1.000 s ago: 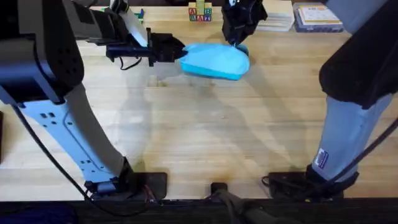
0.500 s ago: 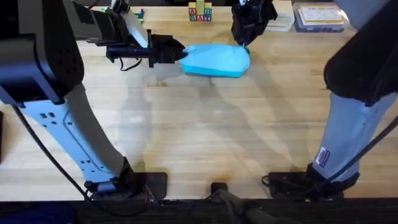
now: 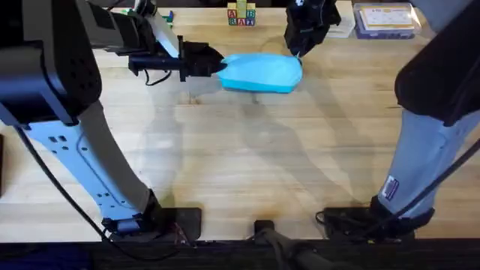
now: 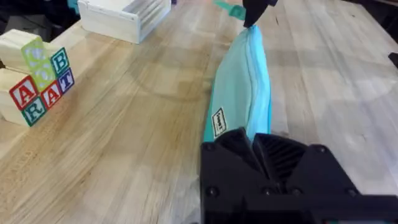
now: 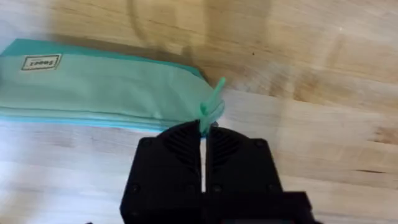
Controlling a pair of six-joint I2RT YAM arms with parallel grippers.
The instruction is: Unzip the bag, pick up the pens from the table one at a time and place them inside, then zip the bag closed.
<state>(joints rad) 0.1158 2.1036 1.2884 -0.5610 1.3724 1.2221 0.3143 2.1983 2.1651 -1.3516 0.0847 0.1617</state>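
Pale plank-grain wooden tabletop is lying bare across its near and middle stretch, so both arms are getting wide open room toward the bases; no pens are showing on it.

Farther back, the light blue soft fabric oval pouch is resting flat, zipper edge up. The left gripper is sitting at the pouch's left end, jaws closed together on the fabric there, judging by the left wrist view. The right gripper is working at the opposite end, jaws pressed nearly together and pinching the small teal zipper pull tab.

Risks, as judgement:
- The thin tab is slipping out of the pinch if the pull angles off the zipper line.
- The pouch is dragging or bunching if the left hold is giving way.
- The slider is jamming on fabric folded near the end.

Far edge is tighter: painted wooden alphabet blocks and a clear plastic box are standing just behind the pouch, and a white slatted tray is nearby, limiting backward travel.
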